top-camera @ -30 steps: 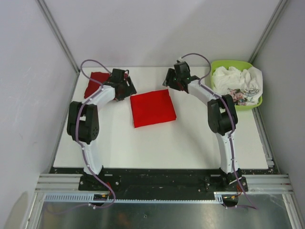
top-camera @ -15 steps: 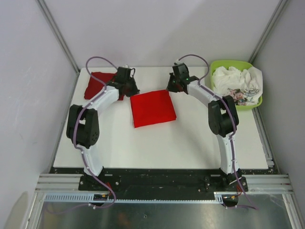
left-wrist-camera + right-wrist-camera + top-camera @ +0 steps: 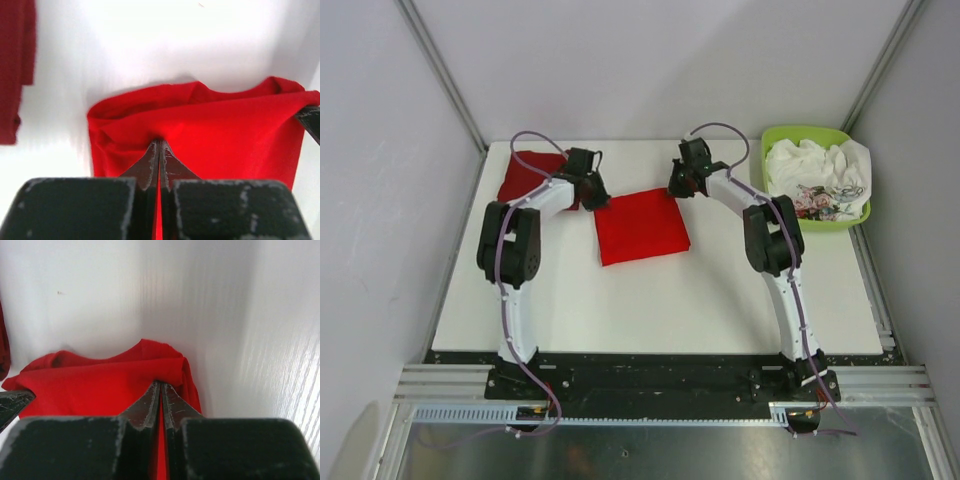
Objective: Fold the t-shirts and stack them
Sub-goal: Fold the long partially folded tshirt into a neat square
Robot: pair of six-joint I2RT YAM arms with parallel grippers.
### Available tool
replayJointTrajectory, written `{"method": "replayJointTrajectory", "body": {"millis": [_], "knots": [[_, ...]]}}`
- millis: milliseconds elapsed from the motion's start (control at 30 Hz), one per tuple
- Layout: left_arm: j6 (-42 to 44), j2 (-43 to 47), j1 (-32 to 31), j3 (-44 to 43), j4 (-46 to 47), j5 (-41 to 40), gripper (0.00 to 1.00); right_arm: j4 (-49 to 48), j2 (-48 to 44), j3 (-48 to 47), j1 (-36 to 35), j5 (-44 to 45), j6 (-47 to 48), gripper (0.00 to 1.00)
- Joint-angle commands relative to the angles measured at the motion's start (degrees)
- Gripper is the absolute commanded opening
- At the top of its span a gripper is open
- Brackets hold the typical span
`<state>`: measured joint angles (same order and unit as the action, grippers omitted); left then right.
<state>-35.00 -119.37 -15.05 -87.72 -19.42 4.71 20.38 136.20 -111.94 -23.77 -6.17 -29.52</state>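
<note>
A bright red t-shirt lies folded into a square in the middle of the white table. My left gripper is shut on its far left corner, and the pinched cloth shows at the tips in the left wrist view. My right gripper is shut on the far right corner, its tips biting a fold of the red t-shirt. A darker red t-shirt lies folded at the far left, partly hidden behind the left arm.
A lime-green basket with crumpled white and printed clothes stands at the far right corner. Grey walls and metal frame posts close in the table on three sides. The arm bases sit at the near edge.
Both grippers went from open to shut on the far corners of the bright red t-shirt. The left gripper moved right, from the darker red t-shirt to that corner.
</note>
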Motion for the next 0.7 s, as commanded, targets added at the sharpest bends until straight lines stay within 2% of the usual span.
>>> {"method": "replayJointTrajectory", "body": {"millis": [0,133,667], "knots": [[0.98,-1.73,2.49,-3.99,1.23,-0.72,0.00,1.25,2.74,-6.91,1.22,-1.35,-1.00,0.08],[1.39,-2.52,3.59,-4.77,1.14,-1.25,0.00,2.71,4.41,-9.39,1.55,-1.79,-1.49,0.11],[3.67,-1.16,5.57,-2.82,1.16,-4.18,0.00,1.22,0.11,-7.68,1.66,-2.69,-3.12,0.17]]}}
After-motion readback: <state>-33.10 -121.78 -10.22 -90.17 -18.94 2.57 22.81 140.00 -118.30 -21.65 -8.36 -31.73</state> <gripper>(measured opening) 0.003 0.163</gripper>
